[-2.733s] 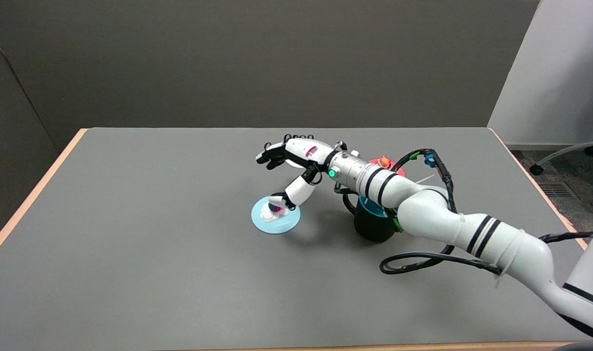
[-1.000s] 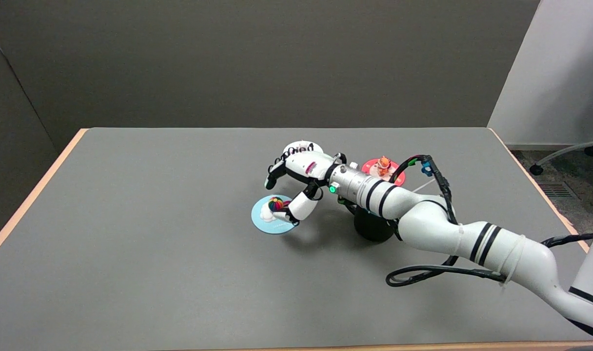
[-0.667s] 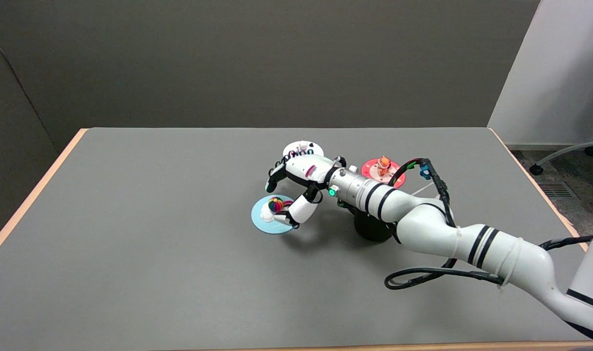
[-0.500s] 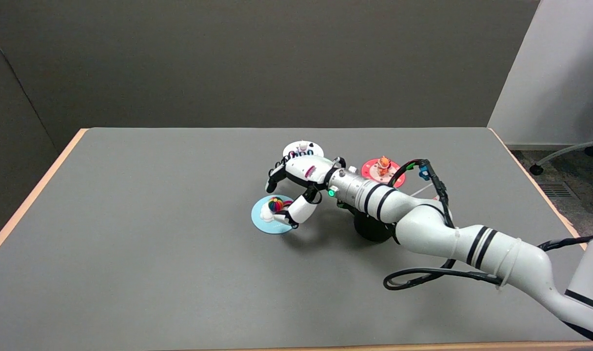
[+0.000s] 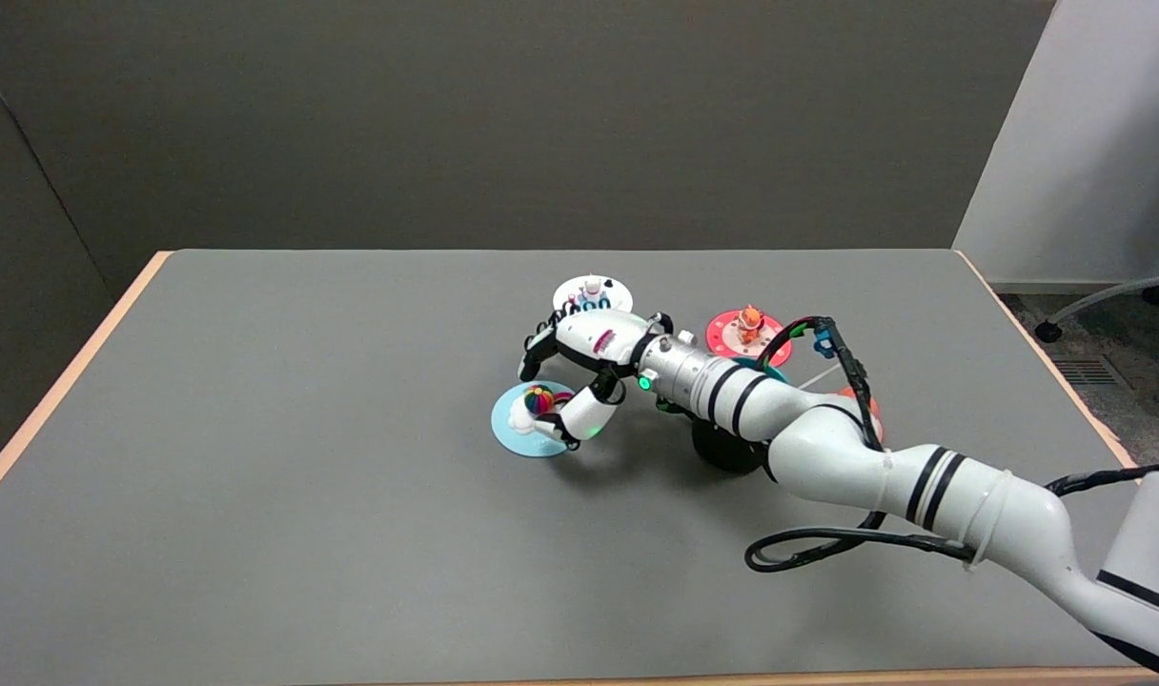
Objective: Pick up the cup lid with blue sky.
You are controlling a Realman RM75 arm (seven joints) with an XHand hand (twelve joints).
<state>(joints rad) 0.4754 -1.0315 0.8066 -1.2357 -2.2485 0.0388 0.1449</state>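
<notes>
Reaching across the grey worktop (image 5: 255, 495) with my right hand (image 5: 579, 367), I am working on the approach-and-grasp step. The blue sky lid (image 5: 534, 432) is lying flat on the worktop, nearest the camera of the lids, with its balloon-and-cloud knob (image 5: 534, 408) standing up near the middle. My thumb (image 5: 572, 421) is resting low at the lid's right edge, beside the knob; the other fingers (image 5: 534, 351) are curling down apart from it, over the lid's far side and not touching. The hand is spread and holding nothing; whether the thumb is touching the knob I cannot tell. Next, I judge, the fingers need to be closing onto the knob against the thumb before any lift. Behind my wrist a black cup (image 5: 722, 448) is sitting, then a red lid (image 5: 746, 338), and farthest a white lid (image 5: 591, 293).
</notes>
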